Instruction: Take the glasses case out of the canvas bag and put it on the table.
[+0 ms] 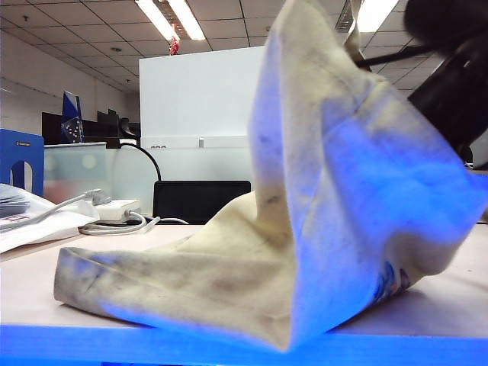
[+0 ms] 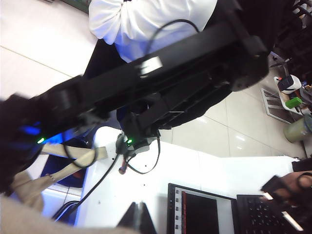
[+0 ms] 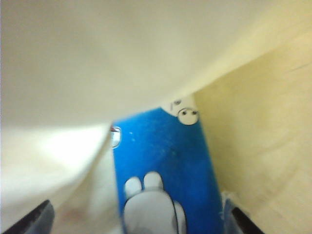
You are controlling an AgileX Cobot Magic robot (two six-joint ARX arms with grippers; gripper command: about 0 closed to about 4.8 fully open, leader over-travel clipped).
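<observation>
The large floppy cream-beige canvas bag (image 1: 305, 229), smudged grey, is lying across the pale beige-pink table (image 1: 30, 297) with the bright blue front edge. One side of it is being pulled up into a tall peak at the top of the exterior view.

The left gripper (image 2: 139, 218) is showing only as a dark closed tip in the left wrist view, jaws pinched fully together. Cream cloth and a strap are sitting close by it, but whether it is pinching the bag cannot be told from that view. It is sitting high up, looking across at the other dark arm and down at the floor.

The right gripper (image 3: 139, 222) is reaching inside the bag, with cloth walls all round. Its two dark fingertips (image 3: 34, 219) are standing wide apart at the corners of the right wrist view, one on each side of the elongated glossy blue glasses case with white cartoon prints (image 3: 163, 161). The jaws are flanking the near end of the case; no contact is visible, so nothing is gripped yet.

Progress, as a judgement: bag mouth is being held open and the case is located and straddled. Still left: closing on the case, drawing it out of the bag, and setting it on bare tabletop. The case is sitting fully inside the bag, unseen from the exterior view.
</observation>
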